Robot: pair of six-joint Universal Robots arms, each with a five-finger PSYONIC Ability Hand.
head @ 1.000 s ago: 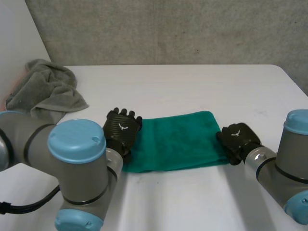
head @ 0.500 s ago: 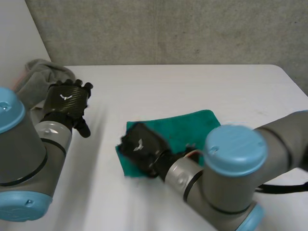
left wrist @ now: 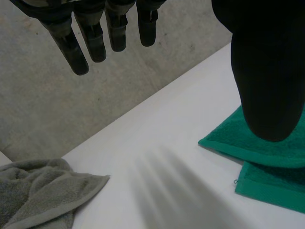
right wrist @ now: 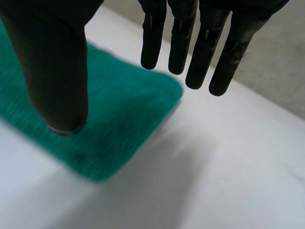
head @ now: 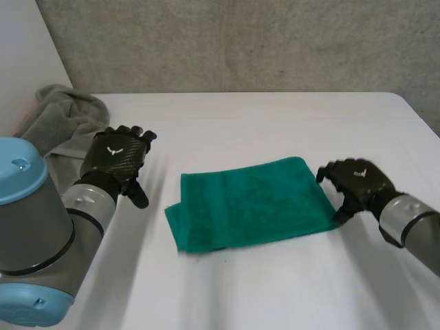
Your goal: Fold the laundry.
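The green towel (head: 251, 203) lies folded mid-frame on the white table (head: 275, 117). The left hand (head: 118, 157) hovers left of it, fingers straight, holding nothing — the right hand (head: 357, 182), equally relaxed, is at its right edge. A grey towel (head: 65, 124) is crumpled at upper left.
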